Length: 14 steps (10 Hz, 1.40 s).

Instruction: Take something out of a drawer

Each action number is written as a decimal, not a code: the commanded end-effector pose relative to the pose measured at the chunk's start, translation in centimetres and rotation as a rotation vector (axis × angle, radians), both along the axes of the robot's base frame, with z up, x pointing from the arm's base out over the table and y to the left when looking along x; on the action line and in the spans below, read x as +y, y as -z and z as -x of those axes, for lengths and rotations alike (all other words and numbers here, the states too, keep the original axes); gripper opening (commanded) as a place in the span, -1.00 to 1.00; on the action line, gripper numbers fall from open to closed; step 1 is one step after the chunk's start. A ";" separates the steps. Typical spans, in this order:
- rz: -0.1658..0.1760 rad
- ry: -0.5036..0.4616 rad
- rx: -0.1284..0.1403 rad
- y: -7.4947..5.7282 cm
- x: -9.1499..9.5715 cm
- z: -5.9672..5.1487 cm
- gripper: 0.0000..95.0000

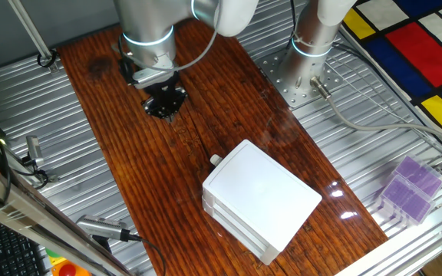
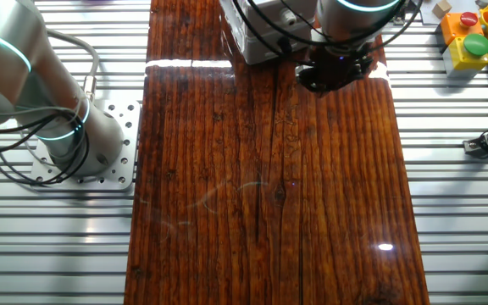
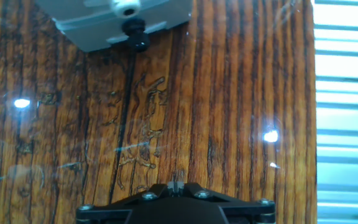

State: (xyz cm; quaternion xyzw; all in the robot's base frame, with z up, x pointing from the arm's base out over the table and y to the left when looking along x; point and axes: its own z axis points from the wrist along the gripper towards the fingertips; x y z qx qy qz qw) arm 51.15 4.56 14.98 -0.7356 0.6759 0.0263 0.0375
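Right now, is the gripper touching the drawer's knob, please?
Apart: one fixed view shows bare wood between the gripper and the knob.

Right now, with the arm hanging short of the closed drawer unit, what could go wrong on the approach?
1. The drawer is shut and its knob is small; a slightly off-line approach could let the gripper miss or slip off it.
2. The drawer unit sits loose and angled on the wooden table, so a pull may drag the whole box.
3. The contents are hidden, so nothing confirms where the object lies.
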 end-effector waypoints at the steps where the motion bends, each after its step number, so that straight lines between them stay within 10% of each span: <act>1: -0.005 -0.005 0.003 0.0 0.0 0.0 -1.00; 6: -0.088 -0.054 0.014 1.2 1.4 -0.4 -1.00; 8: -0.112 -0.103 0.013 2.5 2.8 -0.4 -0.60; 14: -0.159 -0.135 -0.003 5.9 8.2 1.7 -0.60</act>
